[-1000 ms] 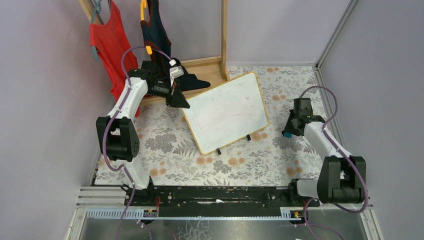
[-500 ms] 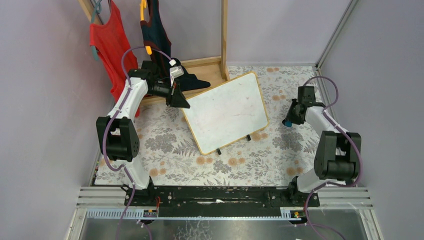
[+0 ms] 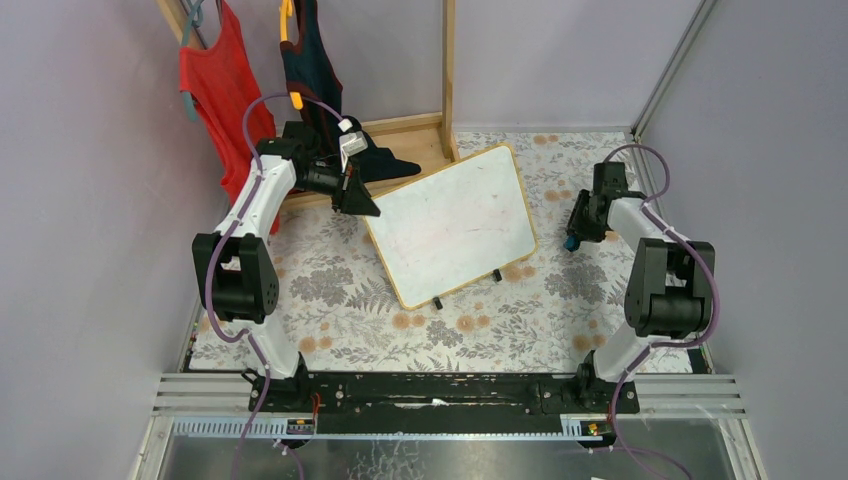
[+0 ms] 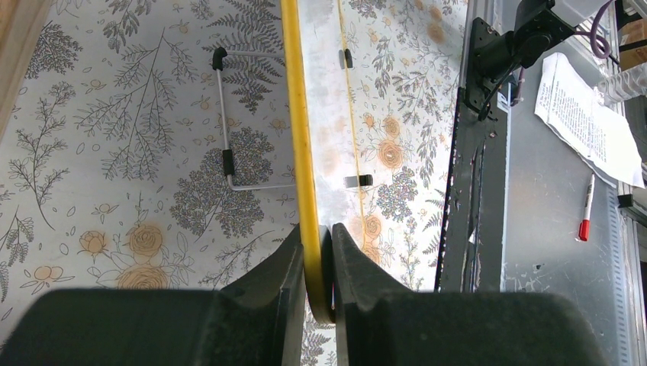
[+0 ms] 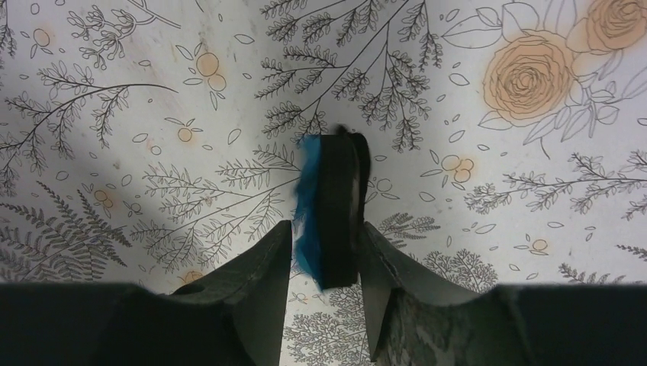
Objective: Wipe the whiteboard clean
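Note:
The whiteboard [image 3: 452, 223], yellow-framed with two black feet, is propped tilted at mid-table; its face looks white with only faint reddish smudges. My left gripper [image 3: 358, 204] is shut on the frame at the board's far-left corner. In the left wrist view the yellow frame edge [image 4: 300, 137] runs between my closed fingers [image 4: 317, 255]. My right gripper [image 3: 574, 238] is to the right of the board, apart from it. It is opening and letting go of a black eraser with blue felt [image 5: 329, 210], edge-on over the floral cloth.
A wooden clothes rack [image 3: 448, 70] with a red shirt [image 3: 215, 80] and a dark garment [image 3: 310, 60] stands at the back left. The black rail [image 3: 430, 390] runs along the near edge. Papers and a red marker [image 4: 586, 207] lie beyond the rail.
My right arm has swung the eraser farther back along the right side of the board. The left gripper and the board have not moved.

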